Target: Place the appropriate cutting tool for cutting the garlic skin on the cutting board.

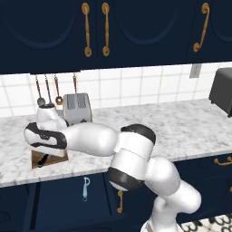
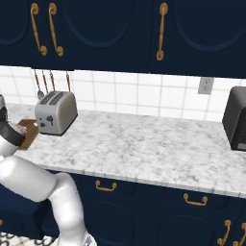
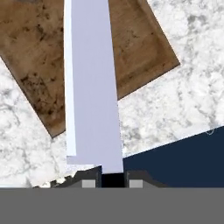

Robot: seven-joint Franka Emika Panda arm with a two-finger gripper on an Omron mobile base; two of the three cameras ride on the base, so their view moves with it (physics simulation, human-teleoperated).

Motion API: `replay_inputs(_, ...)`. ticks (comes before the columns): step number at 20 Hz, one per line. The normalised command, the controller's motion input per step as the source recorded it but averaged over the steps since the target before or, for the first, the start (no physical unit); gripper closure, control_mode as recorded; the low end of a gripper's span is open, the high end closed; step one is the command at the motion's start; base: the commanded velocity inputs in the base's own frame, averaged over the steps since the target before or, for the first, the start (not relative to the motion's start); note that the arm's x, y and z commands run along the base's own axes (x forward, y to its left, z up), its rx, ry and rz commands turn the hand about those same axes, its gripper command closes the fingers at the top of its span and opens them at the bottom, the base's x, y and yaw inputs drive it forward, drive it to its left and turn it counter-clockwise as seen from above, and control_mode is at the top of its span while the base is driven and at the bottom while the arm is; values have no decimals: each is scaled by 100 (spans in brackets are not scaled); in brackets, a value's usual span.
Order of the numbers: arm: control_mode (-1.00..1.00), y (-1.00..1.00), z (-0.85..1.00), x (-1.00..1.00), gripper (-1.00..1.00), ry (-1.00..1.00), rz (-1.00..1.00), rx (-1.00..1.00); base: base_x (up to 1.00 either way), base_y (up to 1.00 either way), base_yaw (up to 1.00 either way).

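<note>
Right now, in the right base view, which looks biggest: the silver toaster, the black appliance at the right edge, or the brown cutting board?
1. black appliance, partly cut off by the picture edge
2. silver toaster
3. cutting board, mostly hidden behind the arm, so its ranking is unsure
</note>
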Motion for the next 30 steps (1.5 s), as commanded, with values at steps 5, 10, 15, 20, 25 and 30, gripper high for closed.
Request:
replay_inputs(5, -100, 19, -19, 63, 100, 0, 9, -6, 0, 0, 0)
replay_inputs(10, -100, 4, -34, 37, 100, 0, 5, -7, 0, 0, 0)
replay_inputs(15, -100, 0, -32, 39, 100, 0, 3, -4, 0, 0, 0)
replay_inputs(20, -100, 0, -44, 9, 100, 0, 3, -1, 0, 0, 0)
replay_inputs(25, -100, 17, -29, 2, -100, 0, 3, -1, 0, 0, 0)
replay_inputs(30, -100, 3, -8, 0, -100, 0, 3, 0, 0, 0, 0)
